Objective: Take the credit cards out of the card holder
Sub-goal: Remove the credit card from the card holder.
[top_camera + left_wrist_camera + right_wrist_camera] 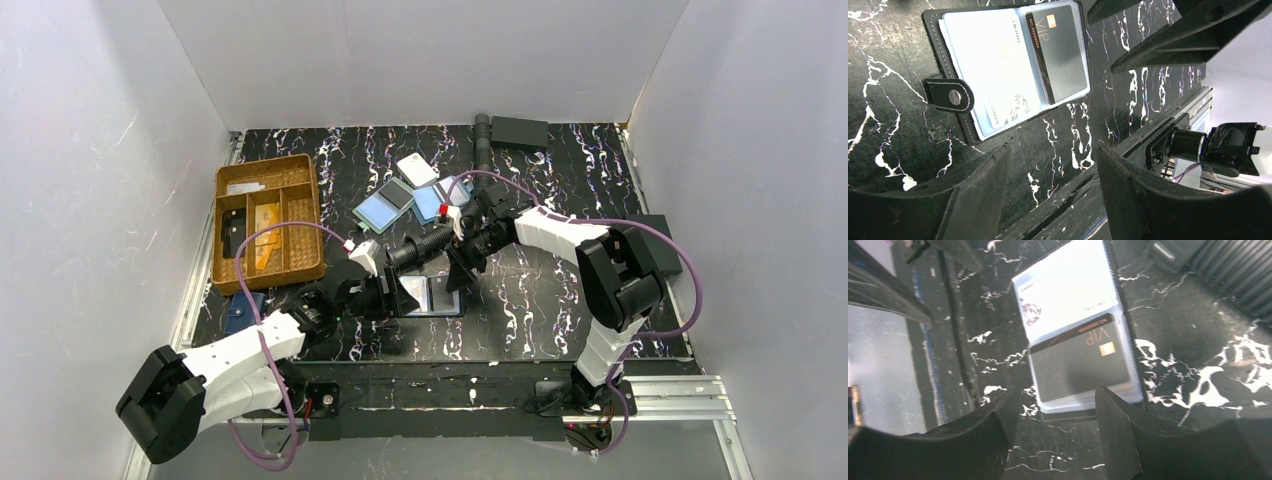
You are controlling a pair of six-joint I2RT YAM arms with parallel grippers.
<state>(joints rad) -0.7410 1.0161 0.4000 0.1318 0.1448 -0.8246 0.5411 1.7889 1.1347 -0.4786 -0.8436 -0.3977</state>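
black card holder (950, 96) lies open on the marbled table (883, 55) between the arms. pale card (988, 65) and dark vip card (1060, 55) sit in their sleeves, none drawn out yet. left gripper (1053, 150) and right gripper (1054, 390) hover beside it, both wide open and empty.

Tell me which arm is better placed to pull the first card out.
Right, probably. The right gripper is open with the card holder's end and dark VIP card just ahead of its fingertips; the left gripper is open over the table beside the holder.
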